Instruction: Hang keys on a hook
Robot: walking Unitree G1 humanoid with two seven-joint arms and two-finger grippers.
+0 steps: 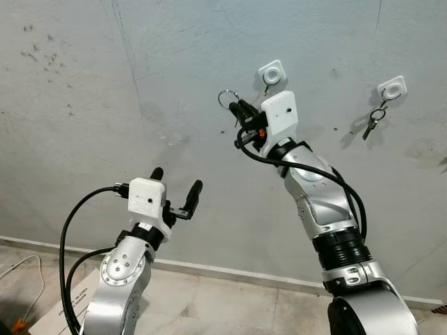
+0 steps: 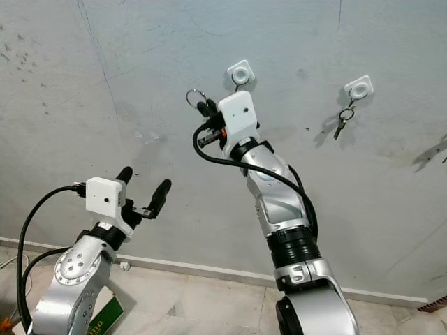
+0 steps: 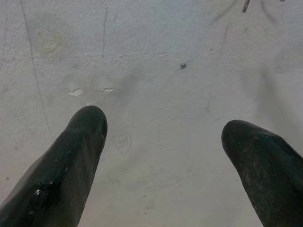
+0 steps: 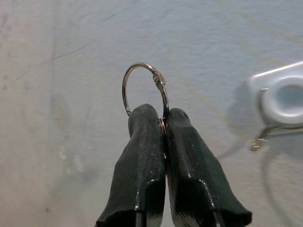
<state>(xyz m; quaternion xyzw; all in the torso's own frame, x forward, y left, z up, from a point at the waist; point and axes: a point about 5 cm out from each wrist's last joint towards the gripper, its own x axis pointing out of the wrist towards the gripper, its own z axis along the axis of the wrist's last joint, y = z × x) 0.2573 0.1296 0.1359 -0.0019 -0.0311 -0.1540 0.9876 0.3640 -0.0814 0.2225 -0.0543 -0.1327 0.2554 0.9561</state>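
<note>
Keyring [image 4: 143, 87] sticks up from your right gripper [image 4: 163, 124], fingers clenched on it, held against the wall just beside the near hook [image 1: 272, 72]. Your left gripper [image 1: 177, 183] hangs released, lower down.

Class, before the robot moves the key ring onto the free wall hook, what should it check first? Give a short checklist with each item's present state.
1. Key ring pinched firmly in the right claw: ok, fingers closed on it.
2. Ring loop stands free above the fingertips: ok.
3. Near hook is free: ok, nothing hangs from it.
4. Ring already over that hook: not ok, it sits apart from it, toward the robot's left.
5. Far hook taken: ok, keys hang there.
6. Left claw out of the way: ok, open and lower down.
</note>
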